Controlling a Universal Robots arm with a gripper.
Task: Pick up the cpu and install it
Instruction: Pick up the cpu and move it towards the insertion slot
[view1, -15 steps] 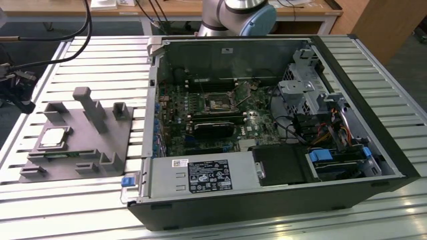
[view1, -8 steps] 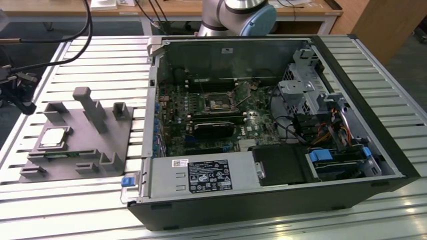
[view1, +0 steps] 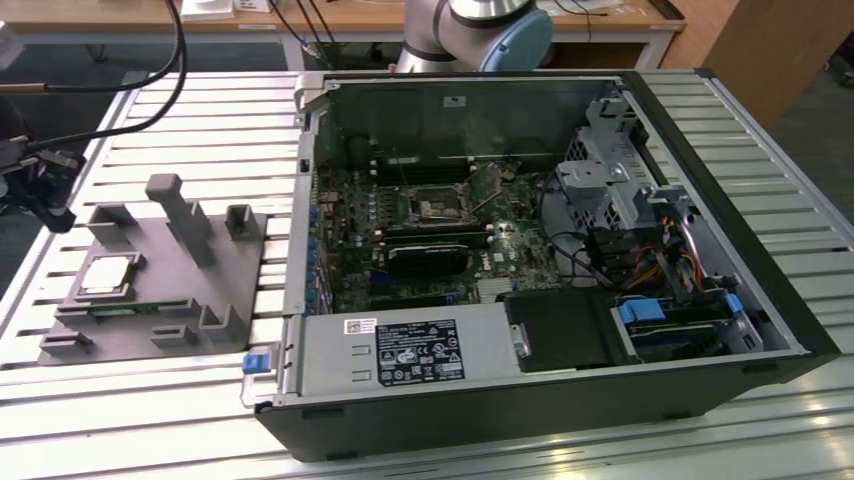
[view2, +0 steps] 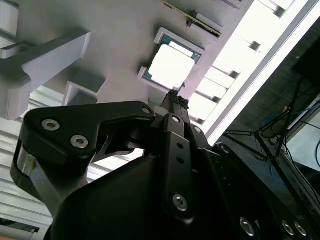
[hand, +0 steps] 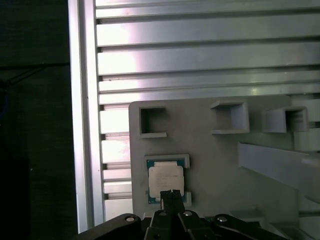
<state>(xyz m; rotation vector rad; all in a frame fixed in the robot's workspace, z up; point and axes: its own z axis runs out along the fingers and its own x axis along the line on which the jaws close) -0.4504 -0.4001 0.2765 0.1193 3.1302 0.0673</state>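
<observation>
In both wrist views the gripper (view2: 174, 96) (hand: 171, 193) comes first, its two thin black fingers pressed together with nothing between them. The tips hang over one edge of the cpu (view2: 171, 67) (hand: 166, 179); they do not touch it.

The cpu lies flat, metal lid up, in a shallow framed pocket of the grey fixture plate (view2: 120, 30) (hand: 210, 155). The pocket is close to the plate's edge nearest the bench's long side rail. The second wrist view shows a thin green border around the lid. The first wrist view shows three small open-sided pockets (hand: 152, 121) in a row further along the plate.

Under the plate is the slatted aluminium bench (hand: 200, 50).

The exterior view places the fixture plate (view1: 227, 270) near the bench edge at the exterior view's left, with the cpu (view1: 107, 274) on the plate's outer side and an upright post (view1: 180, 215) beside it. Right beside the plate, toward the middle of the bench (view1: 174, 100), an open computer case (view1: 747, 200) lies on its side. It holds the motherboard with its dark square socket (view1: 437, 207), a black rectangular block (view1: 427, 262) and a labelled silver power supply (view1: 400, 352). The robot arm's base (view1: 487, 25) stands beyond the case at the far edge.
</observation>
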